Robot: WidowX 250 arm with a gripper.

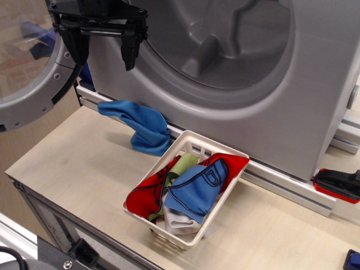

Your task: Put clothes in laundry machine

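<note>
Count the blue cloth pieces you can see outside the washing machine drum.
2: a plain blue cloth heaped on the table against the machine's base, and a blue cloth with dark outlined seams atop the white basket's pile. Others may be buried.

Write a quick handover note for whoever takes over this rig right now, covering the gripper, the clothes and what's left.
Gripper: open, empty, up by the machine's mouth.
Washing machine: door swung open to the left, no clothes visible in the drum.
Basket: holds a red piece, a blue piece, a yellow-green piece and a pale one.
Blue cloth: loose on the table by the machine.
Done: nothing loaded. Left: everything.
</note>
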